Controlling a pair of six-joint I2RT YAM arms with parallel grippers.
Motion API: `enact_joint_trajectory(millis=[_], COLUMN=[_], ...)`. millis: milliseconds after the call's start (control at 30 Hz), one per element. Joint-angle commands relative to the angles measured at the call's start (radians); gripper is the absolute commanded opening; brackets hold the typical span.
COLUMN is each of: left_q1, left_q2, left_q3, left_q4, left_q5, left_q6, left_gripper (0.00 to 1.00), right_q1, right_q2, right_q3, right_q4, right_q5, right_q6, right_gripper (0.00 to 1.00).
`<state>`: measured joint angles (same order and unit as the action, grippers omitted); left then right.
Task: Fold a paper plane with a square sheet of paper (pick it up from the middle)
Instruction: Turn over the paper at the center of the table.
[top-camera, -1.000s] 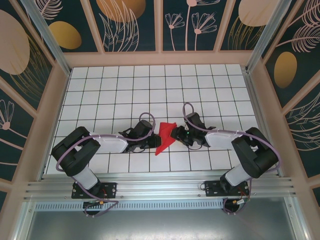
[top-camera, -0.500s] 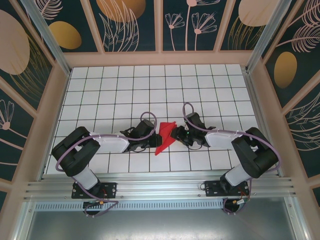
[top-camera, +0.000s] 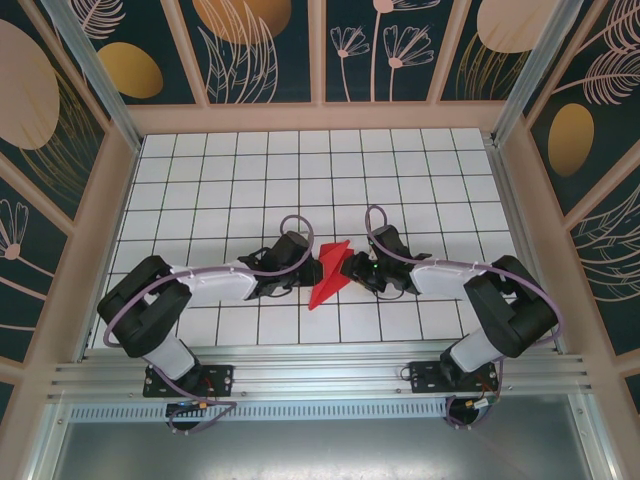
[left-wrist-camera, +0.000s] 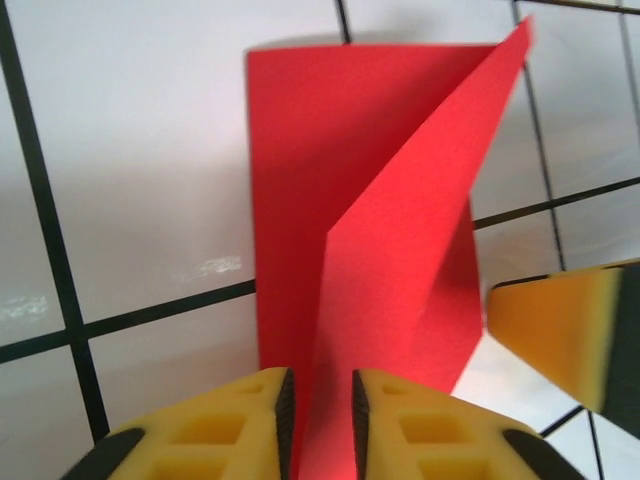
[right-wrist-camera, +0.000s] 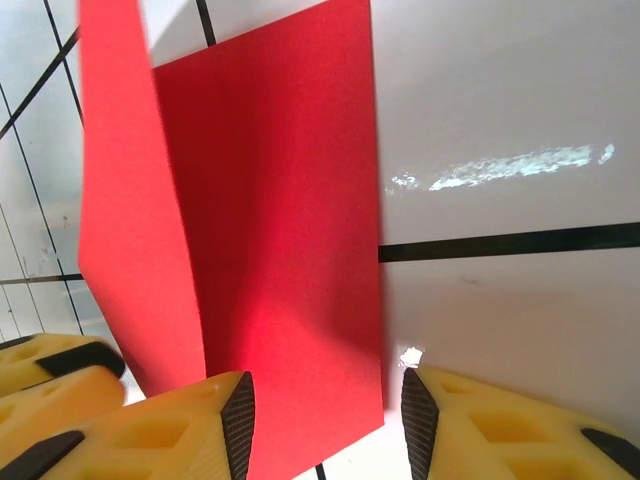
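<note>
1. Top external view: the sheet of paper (top-camera: 331, 272) lies just below the centre of the frame on the white grid table (top-camera: 250, 170). It is folded into a narrow red shape that points toward the lower left. The left gripper (top-camera: 303, 277) meets it from the left and the right gripper (top-camera: 350, 268) from the right. From this height I cannot tell how either pair of jaws stands.

2. Left wrist view: up close, the sheet of paper (left-wrist-camera: 300, 200) is in two parts. A flat panel lies on the tiles in the upper middle, and a flap rises from it toward the camera. At the bottom centre the left gripper (left-wrist-camera: 320, 415) has its jaws drawn near together, closing around the foot of that flap but not yet pinching it. One yellow finger (left-wrist-camera: 565, 325) of the right gripper enters at the right edge, just beside the paper's right border.

3. Right wrist view: the sheet of paper (right-wrist-camera: 280, 200) fills the left and middle, with its standing flap along the left side. At the bottom the right gripper (right-wrist-camera: 325, 425) is spread, and the paper's near edge sits in the gap between the jaws, unpinched. The left gripper's fingers (right-wrist-camera: 60, 392) show in the lower left corner.
</note>
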<state>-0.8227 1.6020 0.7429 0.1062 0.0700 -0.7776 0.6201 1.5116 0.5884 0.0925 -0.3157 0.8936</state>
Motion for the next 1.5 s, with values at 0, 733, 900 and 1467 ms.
enact_joint_trajectory(millis=[0,733,900,1467], left_q1=[0.01,0.027,0.028,0.028], left_q2=[-0.035,0.14,0.163,0.157], left_q3=[0.029,0.053,0.039,0.012], left_q4=[-0.002,-0.001,0.014,0.021], left_q5=[0.028,0.038,0.047,0.065], left_q6=[0.003,0.001,0.004,0.001], left_gripper=[0.14,0.0,0.0,0.0], right_q1=[0.008,0.005,0.006,0.004], right_q2=[-0.028,-0.024,-0.017,0.016], right_q3=[-0.001,0.01,0.005,-0.004], right_q4=[-0.013,-0.002,0.008,0.053], right_q5=[-0.01,-0.011,-0.014,-0.029], right_q6=[0.002,0.022,0.036,0.098], right_gripper=[0.46,0.5,0.5,0.51])
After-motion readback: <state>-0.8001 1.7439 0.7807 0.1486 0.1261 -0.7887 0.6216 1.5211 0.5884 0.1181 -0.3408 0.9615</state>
